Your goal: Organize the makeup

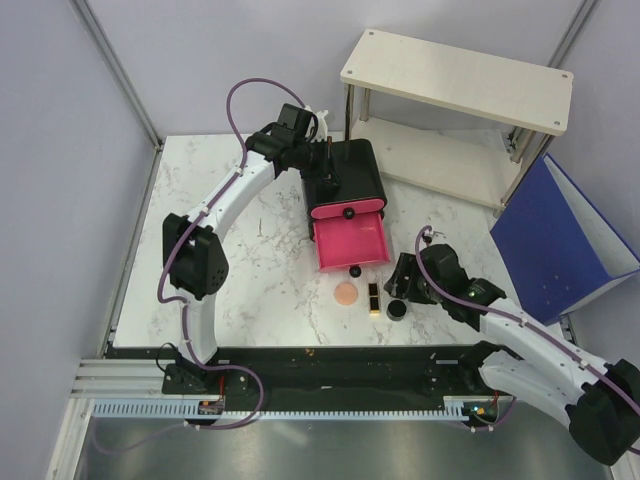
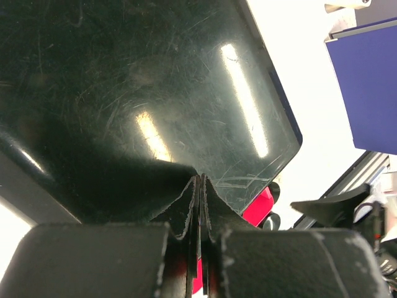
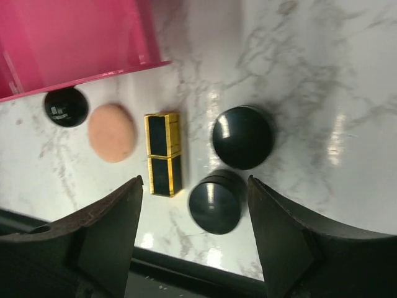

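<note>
Near the table's front edge lie a round peach disc (image 1: 346,293) (image 3: 111,132), a black-gold lipstick (image 1: 374,297) (image 3: 164,153) and two small black round jars (image 3: 242,137) (image 3: 216,203). The top view shows only one jar (image 1: 397,310). My right gripper (image 1: 408,283) (image 3: 195,189) is open and hovers over the jars, the nearer jar between its fingers, apart from both. My left gripper (image 1: 326,187) (image 2: 200,186) is shut and empty, its tips against the black box's top (image 2: 155,93). Tan bottles and the clear tube are out of view.
The black box (image 1: 355,172) has its lower pink drawer (image 1: 350,243) (image 3: 74,37) pulled open, knob (image 3: 66,106) toward the makeup. A white two-level shelf (image 1: 455,80) stands at the back right. A blue folder (image 1: 560,240) leans at the right.
</note>
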Available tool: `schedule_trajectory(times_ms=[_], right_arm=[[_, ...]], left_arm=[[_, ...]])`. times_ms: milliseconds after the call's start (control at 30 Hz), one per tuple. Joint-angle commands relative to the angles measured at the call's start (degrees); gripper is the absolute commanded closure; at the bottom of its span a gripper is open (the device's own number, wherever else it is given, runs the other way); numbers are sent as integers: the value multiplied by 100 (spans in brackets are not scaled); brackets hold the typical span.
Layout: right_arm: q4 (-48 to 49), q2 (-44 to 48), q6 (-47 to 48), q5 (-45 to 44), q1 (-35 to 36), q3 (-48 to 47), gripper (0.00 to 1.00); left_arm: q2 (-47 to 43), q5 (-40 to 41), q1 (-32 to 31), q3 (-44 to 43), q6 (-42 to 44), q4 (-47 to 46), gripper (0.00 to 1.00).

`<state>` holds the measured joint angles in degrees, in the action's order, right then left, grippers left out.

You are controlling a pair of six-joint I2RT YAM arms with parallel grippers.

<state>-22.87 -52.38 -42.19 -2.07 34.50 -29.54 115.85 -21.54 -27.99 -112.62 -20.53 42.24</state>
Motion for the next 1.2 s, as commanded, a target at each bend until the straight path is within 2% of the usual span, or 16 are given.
schedule_trajectory(times_ms=[0, 67, 200, 733, 833, 900, 933, 967, 1000, 1167], right_arm=[[-903, 421, 325, -1445, 4, -245, 24], [-921, 413, 361, -1674, -5, -219, 23], [-588, -33, 563, -1552, 4, -201, 17], [652, -1502, 968, -1437, 4, -500, 16], [749, -1810, 906, -1463, 4, -518, 20], [881, -2021, 915, -1411, 4, -500, 26], [881, -2083, 915, -1402, 4, -509, 30], [890, -2188, 906, -1384, 13, -535, 43], [881, -2232, 889, -1384, 4, -570, 48], [723, -2312, 774, -1297, 4, -693, 50]], left_arm=[[254, 282, -31, 354, 190, 812, 98], [254, 265, -31, 355, 199, 812, 98], [271, 273, -31, 390, 208, 812, 98], [297, 282, -23, 557, 217, 812, 98], [297, 282, -23, 557, 217, 812, 98], [306, 264, -23, 557, 225, 812, 98], [315, 264, -23, 557, 234, 812, 98], [315, 256, -23, 548, 234, 812, 98], [324, 238, -14, 548, 234, 821, 98], [324, 255, -14, 565, 234, 821, 98]])
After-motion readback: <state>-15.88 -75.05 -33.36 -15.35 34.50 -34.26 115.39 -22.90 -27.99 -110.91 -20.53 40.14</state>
